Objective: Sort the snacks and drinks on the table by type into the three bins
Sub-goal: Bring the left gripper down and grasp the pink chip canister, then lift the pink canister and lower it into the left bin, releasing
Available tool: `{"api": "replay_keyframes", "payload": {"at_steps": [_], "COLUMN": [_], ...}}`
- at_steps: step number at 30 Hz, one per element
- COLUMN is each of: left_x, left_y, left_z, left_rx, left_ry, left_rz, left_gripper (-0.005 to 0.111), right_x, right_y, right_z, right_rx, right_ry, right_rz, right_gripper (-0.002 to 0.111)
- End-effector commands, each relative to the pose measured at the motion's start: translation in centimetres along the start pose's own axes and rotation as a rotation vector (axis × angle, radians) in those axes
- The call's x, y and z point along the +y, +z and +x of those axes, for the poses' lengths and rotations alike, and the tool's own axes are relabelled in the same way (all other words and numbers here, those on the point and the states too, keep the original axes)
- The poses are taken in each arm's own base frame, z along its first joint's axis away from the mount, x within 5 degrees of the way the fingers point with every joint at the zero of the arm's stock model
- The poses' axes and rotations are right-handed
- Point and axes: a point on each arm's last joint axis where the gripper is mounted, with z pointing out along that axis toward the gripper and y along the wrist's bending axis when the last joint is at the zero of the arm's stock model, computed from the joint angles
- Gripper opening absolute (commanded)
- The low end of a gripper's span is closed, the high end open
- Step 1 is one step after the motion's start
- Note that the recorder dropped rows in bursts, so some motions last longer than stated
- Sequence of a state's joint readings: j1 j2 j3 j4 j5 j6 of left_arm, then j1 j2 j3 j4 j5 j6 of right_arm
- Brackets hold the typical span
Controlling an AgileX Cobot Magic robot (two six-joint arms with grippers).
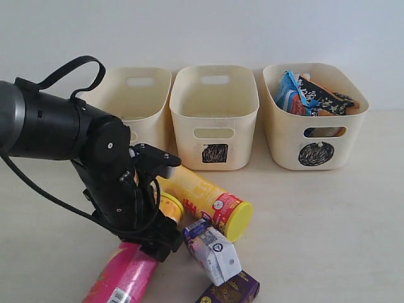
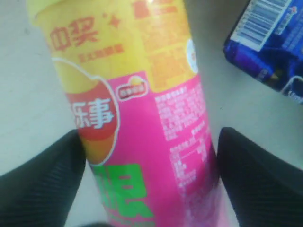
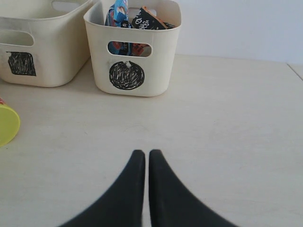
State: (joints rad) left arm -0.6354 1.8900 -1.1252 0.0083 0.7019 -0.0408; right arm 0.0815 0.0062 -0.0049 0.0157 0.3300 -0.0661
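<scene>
The pink chip tube (image 1: 126, 274) lies on the table (image 1: 328, 240) at the front left, its yellow end pointing at the bins. My left gripper (image 1: 154, 243) is down over it; in the left wrist view both fingers (image 2: 61, 179) press the sides of the pink tube (image 2: 156, 156). The yellow tube (image 1: 202, 196) lies just behind. The white-and-purple carton (image 1: 214, 252) and the dark purple carton (image 1: 230, 291) lie to the right. The blue bag (image 1: 291, 95) and orange bag (image 1: 331, 104) sit in the circle bin (image 1: 315, 123). My right gripper (image 3: 147, 153) is shut and empty above bare table.
The square bin (image 1: 214, 117) stands in the middle and a third bin (image 1: 136, 101) at the left, its mark hidden by my arm. A purple carton (image 2: 270, 47) lies close beside the pink tube. The right wrist view shows the circle bin (image 3: 132, 52) and the yellow tube's lid (image 3: 7, 124).
</scene>
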Motion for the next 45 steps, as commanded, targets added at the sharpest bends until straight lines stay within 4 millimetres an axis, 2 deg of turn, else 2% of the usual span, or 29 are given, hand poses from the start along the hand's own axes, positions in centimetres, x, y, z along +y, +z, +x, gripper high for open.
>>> {"api": "replay_keyframes", "payload": {"at_steps": [1, 4, 7, 9, 11, 12, 14, 19, 26, 36, 41, 45], "left_x": [0.2, 0.2, 0.2, 0.2, 0.2, 0.3, 0.5, 0.6, 1.1, 1.7, 3.6, 5.6], "left_y": [0.9, 1.1, 1.1, 1.2, 1.7, 2.2, 2.4, 1.4, -3.4, -10.2, -14.9, -17.6], "left_z": [1.0, 1.2, 1.2, 1.2, 1.3, 1.5, 1.7, 1.5, 2.0, 2.7, 1.5, -0.3], "left_rx": [0.018, 0.020, 0.018, 0.021, 0.042, 0.070, 0.087, 0.060, 0.025, -0.149, -0.293, -0.417], "left_ry": [-0.024, -0.027, -0.027, -0.026, -0.021, 0.003, 0.022, -0.002, 0.018, 0.027, -0.051, -0.099], "left_rz": [-0.023, -0.022, -0.021, -0.023, -0.025, -0.039, -0.063, -0.076, -0.123, -0.159, -0.179, -0.208], "left_gripper": [0.063, 0.071, 0.071, 0.062, 0.042, 0.023, 0.004, 0.004, 0.004, 0.004, 0.004, 0.004], "right_x": [0.0, 0.0, 0.0, 0.0, 0.0, 0.0, 0.0, 0.0, 0.0, 0.0, 0.0, 0.0], "right_y": [0.0, 0.0, 0.0, 0.0, 0.0, 0.0, 0.0, 0.0, 0.0, 0.0, 0.0, 0.0], "right_z": [0.1, 0.1, 0.1, 0.1, 0.1, 0.1, 0.1, 0.1, 0.1, 0.1, 0.1, 0.1], "right_rx": [-0.005, -0.005, -0.005, -0.005, -0.005, -0.005, -0.005, -0.005, -0.005, -0.005, -0.005, -0.005], "right_ry": [0.001, 0.001, 0.001, 0.001, 0.001, 0.001, 0.001, 0.001, 0.001, 0.001, 0.001, 0.001], "right_rz": [0.003, 0.003, 0.003, 0.003, 0.003, 0.003, 0.003, 0.003, 0.003, 0.003, 0.003, 0.003], "right_gripper": [0.000, 0.000, 0.000, 0.000, 0.000, 0.000, 0.000, 0.000, 0.000, 0.000, 0.000, 0.000]}}
